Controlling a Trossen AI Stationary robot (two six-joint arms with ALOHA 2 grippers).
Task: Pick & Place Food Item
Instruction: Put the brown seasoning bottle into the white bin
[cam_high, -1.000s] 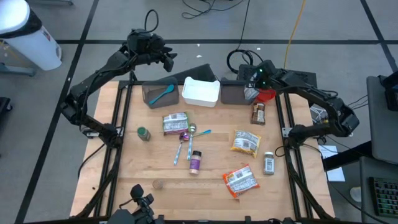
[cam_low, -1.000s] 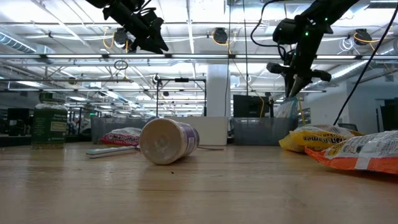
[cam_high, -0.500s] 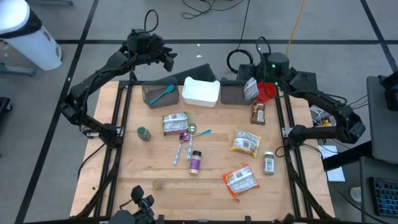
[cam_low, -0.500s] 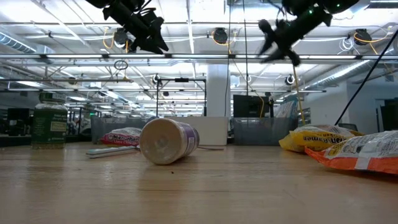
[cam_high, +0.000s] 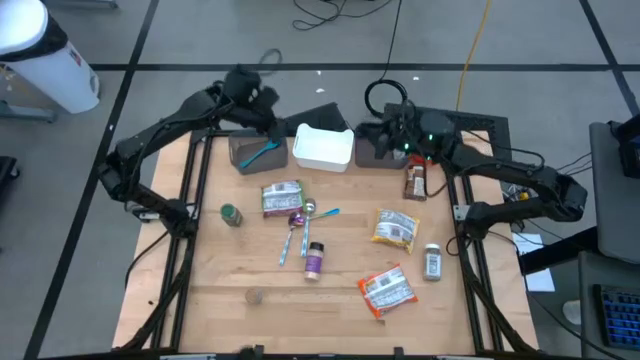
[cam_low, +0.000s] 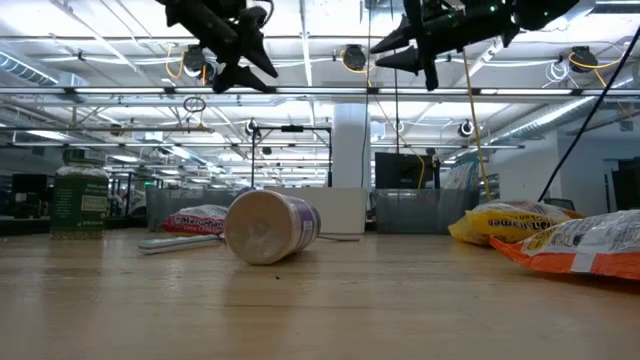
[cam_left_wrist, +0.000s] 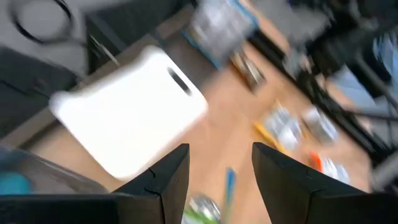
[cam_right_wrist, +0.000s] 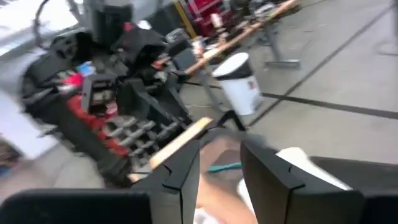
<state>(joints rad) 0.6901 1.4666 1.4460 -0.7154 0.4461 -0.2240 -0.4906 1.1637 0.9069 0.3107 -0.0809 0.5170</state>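
The yellow snack bag lies flat on the tabletop, near the orange bag and spice jar. Above the right grey bin, the right gripper has fingers slightly spread, empty. The left gripper hovers over the left bin, fingers apart, empty.

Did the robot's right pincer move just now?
Yes. In the high view the right pincer swung left, from beside the brown jar to over the dark bin next to the white tub.
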